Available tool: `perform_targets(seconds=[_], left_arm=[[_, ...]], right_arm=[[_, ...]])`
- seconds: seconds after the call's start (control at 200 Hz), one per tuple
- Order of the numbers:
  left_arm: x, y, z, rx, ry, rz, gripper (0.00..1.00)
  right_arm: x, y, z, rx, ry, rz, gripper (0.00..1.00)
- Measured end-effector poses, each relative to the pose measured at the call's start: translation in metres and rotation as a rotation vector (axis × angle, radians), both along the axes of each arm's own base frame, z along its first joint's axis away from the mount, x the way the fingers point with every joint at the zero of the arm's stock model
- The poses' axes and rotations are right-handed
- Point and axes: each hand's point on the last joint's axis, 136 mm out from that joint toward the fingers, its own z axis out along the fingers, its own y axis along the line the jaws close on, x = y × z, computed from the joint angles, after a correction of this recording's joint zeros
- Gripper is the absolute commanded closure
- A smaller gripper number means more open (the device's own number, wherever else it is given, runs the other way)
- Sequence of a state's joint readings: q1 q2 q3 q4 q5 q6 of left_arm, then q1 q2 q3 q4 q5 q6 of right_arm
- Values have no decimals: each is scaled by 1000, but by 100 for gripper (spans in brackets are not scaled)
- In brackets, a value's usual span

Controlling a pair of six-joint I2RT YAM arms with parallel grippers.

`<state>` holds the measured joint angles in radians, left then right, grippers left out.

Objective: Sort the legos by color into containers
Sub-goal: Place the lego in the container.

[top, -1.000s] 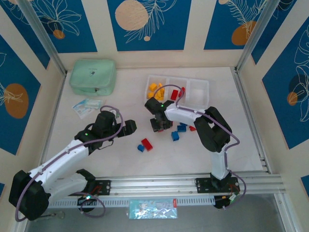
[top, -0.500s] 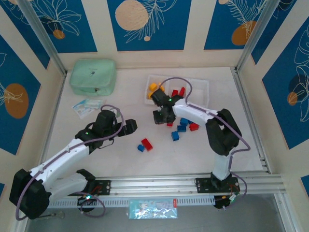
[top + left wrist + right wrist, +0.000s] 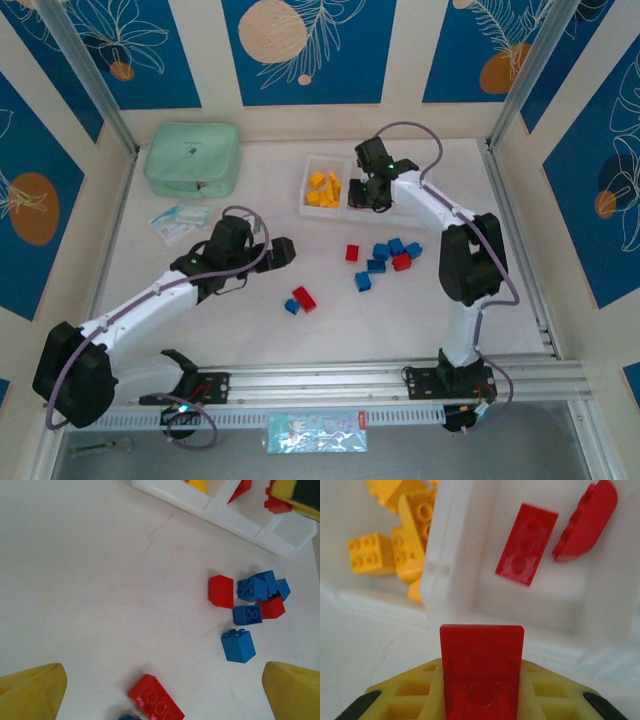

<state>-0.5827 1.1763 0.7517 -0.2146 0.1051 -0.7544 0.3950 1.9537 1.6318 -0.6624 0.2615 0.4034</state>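
The right gripper (image 3: pixel 481 692) was clamped on a red brick (image 3: pixel 481 655). The piece stood up between its yellow fingers (image 3: pixel 405 695) at the near wall of the white tray (image 3: pixel 451 555), in front of the middle compartment. Whether the brick touched the rim could not be told from so close a view. In that middle compartment lay a flat red plate (image 3: pixel 526 544) with a curved red piece (image 3: pixel 585 520) just beside it, and the yellow bricks (image 3: pixel 395 545) were heaped in the compartment to its left. The left gripper (image 3: pixel 281 252) hung over the table (image 3: pixel 200 300), well apart from the tray, its jaws spread wide and holding nothing. Ahead of it a loose red brick (image 3: pixel 221 591) lay beside a huddle of blue bricks (image 3: pixel 247 615). A longer red brick (image 3: pixel 155 705) lay on the table below its fingertips. A mint-green pouch (image 3: pixel 192 158) sat in the far left corner.
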Motion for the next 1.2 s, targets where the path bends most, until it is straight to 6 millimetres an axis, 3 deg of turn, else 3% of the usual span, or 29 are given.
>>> perform_targets(seconds=[0.23, 0.36, 0.44, 0.65, 0.775, 0.915, 1.085, 1.2], left_arm=[[11, -9, 3, -5, -10, -4, 0], [17, -12, 4, -4, -11, -5, 0], [19, -14, 5, -6, -14, -6, 0], [21, -15, 8, -8, -18, -6, 0], [21, -16, 8, -8, -18, -6, 0], [21, -15, 8, -8, -17, -7, 0], [17, -14, 12, -12, -20, -10, 0], [11, -11, 14, -19, -27, -13, 0]], right_arm=[[45, -4, -21, -10, -1, -22, 78], [65, -7, -32, -13, 5, -37, 71], [70, -9, -35, -18, 10, -37, 64], [73, -11, -30, -22, 3, -32, 55], [69, -8, -28, -24, 5, -24, 52], [50, -5, -14, -24, 1, -6, 50], [13, -3, 9, -13, -17, 18, 47], [-15, 1, 13, -11, -6, 42, 43]])
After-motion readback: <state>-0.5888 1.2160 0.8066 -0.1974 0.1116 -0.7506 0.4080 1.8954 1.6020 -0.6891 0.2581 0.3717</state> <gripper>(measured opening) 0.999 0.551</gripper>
